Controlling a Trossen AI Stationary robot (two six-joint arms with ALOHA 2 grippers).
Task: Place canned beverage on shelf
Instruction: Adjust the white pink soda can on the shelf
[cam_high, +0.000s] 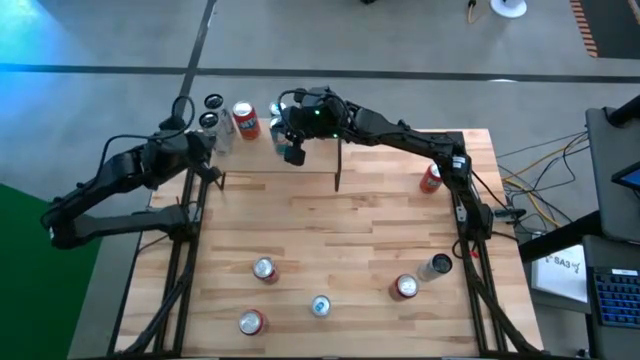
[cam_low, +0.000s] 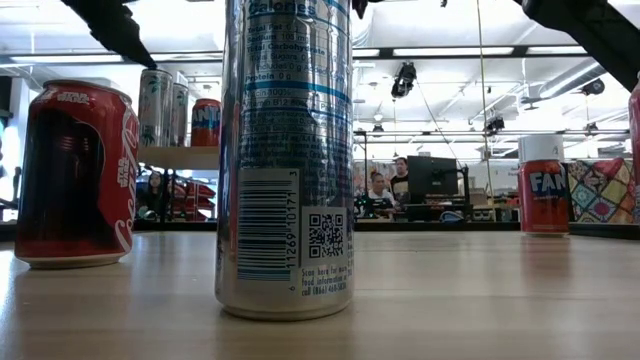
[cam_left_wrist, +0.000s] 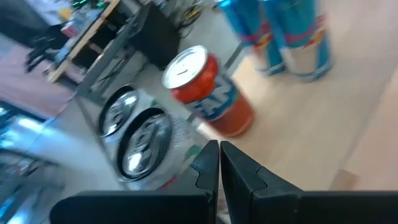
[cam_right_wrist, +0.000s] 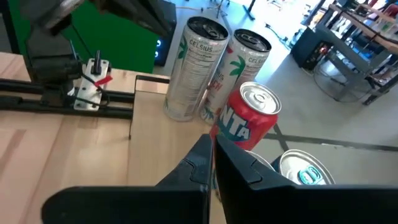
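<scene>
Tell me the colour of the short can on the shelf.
The short can is orange-red with white lettering, clearest in the right wrist view.

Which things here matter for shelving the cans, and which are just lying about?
Job: shelf, Fanta can and Celsius cans on it, loose cans on the table, left gripper and right gripper, both shut by the shelf.
Lying about: cables, keyboard, people beyond the table.
</scene>
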